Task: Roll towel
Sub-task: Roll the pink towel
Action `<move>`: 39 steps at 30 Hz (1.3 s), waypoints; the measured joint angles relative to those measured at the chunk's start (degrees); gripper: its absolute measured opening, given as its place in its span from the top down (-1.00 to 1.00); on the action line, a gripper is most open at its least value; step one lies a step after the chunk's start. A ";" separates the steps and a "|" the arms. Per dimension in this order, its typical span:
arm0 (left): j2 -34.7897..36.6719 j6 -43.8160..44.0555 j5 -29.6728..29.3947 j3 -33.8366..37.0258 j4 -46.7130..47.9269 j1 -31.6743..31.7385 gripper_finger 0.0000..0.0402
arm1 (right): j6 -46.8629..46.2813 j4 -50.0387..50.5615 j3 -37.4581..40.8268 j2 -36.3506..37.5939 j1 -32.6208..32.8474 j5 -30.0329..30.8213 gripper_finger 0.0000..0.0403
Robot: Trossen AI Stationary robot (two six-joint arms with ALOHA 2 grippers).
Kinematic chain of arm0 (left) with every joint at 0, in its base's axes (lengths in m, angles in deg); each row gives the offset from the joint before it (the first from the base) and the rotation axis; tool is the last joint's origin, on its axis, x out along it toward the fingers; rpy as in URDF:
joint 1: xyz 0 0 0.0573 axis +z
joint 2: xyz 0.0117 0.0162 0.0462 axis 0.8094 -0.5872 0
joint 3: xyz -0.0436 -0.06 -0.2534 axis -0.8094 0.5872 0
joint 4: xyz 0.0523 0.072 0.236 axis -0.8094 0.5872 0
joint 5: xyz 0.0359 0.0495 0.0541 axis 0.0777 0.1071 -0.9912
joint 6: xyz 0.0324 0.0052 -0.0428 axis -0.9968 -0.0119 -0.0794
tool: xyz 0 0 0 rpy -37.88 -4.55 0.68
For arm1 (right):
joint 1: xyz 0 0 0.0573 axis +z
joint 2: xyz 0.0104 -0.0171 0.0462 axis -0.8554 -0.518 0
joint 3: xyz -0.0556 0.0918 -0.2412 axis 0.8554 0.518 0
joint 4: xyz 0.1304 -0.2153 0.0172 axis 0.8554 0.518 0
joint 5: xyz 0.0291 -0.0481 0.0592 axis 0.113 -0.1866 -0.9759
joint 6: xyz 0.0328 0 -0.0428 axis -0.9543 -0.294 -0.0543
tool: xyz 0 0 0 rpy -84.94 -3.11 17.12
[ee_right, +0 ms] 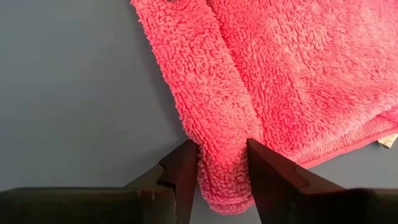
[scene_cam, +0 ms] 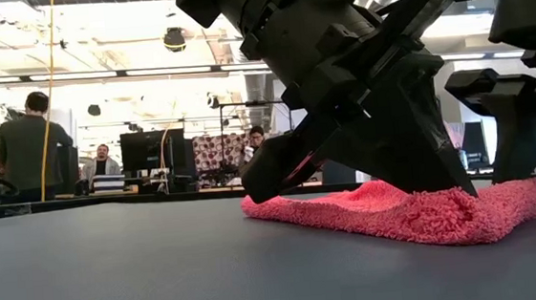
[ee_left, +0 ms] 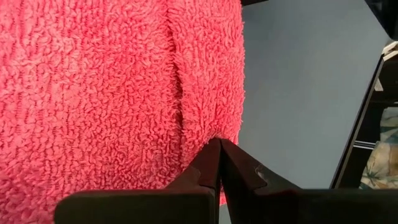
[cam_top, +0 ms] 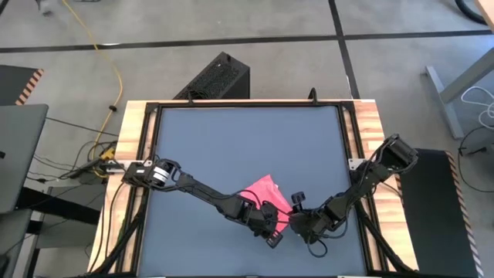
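The bright pink towel [cam_top: 261, 191] lies on the dark grey tabletop near its near edge. It also shows in the low view [scene_cam: 397, 212], mostly flat, with a raised hump at its near right end [scene_cam: 460, 213]. A fold ridge runs along it in the left wrist view [ee_left: 180, 93]. My left gripper [cam_top: 275, 227] is at the towel's near edge, its fingers closed together [ee_left: 219, 152]. My right gripper [cam_top: 293, 221] is beside it at the towel's near right corner, closed on a folded-over strip [ee_right: 224, 168]. My left gripper has its two fingertips [ee_left: 208, 163] closed together at the towel's edge [ee_left: 214, 132], just past the fold ridge. The fingers hide the place of contact, so I cannot tell one layer from several. The towel lies on the table there. My right gripper pinches the folded-over strip of the towel near its end [ee_right: 225, 146] between its two fingers. The fingers [ee_right: 186, 168] lie across the strip, one on each side. The strip is a thick fold of more than one layer, and its end [ee_right: 221, 199] pokes back between the fingers.
Bare grey tabletop [cam_top: 231, 147] stretches to the far and left sides of the towel. A wooden rim and black frame [cam_top: 139, 154] border the table. A black box [cam_top: 218, 77] stands beyond the far edge. People [scene_cam: 32, 140] are in the room behind.
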 joint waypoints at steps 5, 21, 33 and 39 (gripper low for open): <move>0.00 0.12 0.10 0.00 0.02 0.00 1.00 | -1.05 0.66 0.02 0.85 0.37 1.98 0.25; 0.00 0.59 -3.97 -0.02 1.25 -0.28 1.00 | -5.96 1.23 0.13 3.62 -1.31 -3.21 0.88; 0.00 -5.06 -5.69 -0.31 -2.31 -1.94 1.00 | -9.40 2.28 0.13 3.58 -1.31 -4.37 0.84; -0.02 -7.44 -6.50 -2.16 -2.33 -2.23 1.00 | -9.44 2.33 0.13 3.57 -1.31 -4.49 0.82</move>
